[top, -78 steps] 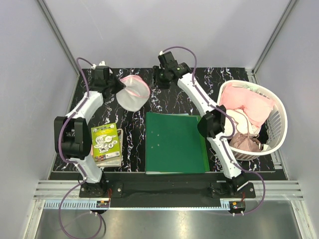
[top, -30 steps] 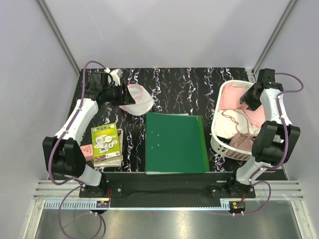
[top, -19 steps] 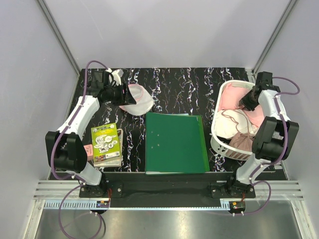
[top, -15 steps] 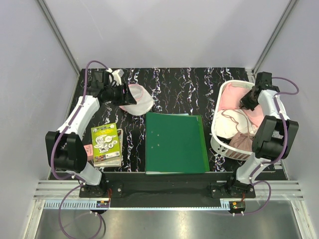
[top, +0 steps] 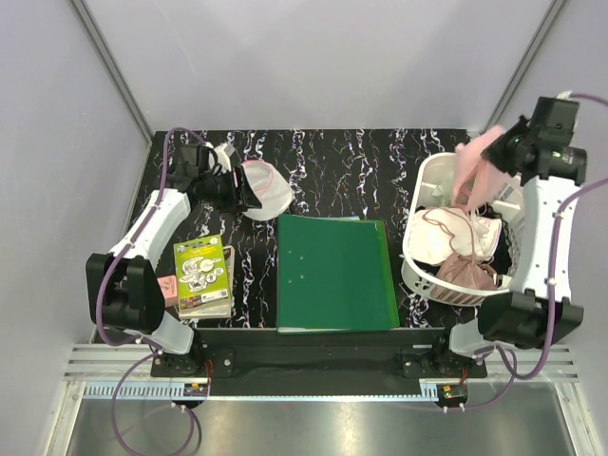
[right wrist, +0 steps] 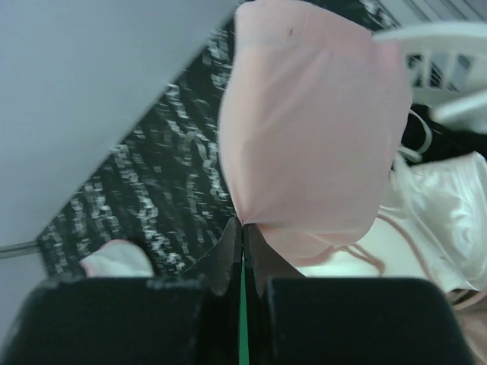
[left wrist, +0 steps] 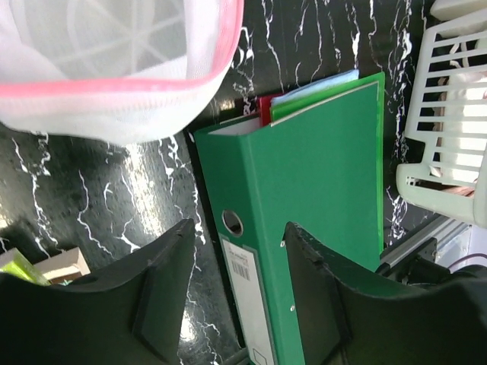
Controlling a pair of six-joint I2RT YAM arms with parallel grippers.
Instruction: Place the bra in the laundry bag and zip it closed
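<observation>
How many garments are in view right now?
3. A pink garment hangs from the right gripper over the basket; a white one and a mauve one lie inside it. More may be hidden underneath.

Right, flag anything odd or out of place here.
The pink bra dangles from the shut right claw above the white slatted basket, a strap trailing into the other garments, so it could snag. Also, red and blue sheets poke out of one end of the green binder.

Black, white-veined marble tabletop (top: 351, 166) stood enclosed by plain pale grey walls (top: 313, 57); aluminium posts (top: 112, 66) rose from its far corners, evenly lit.
</observation>
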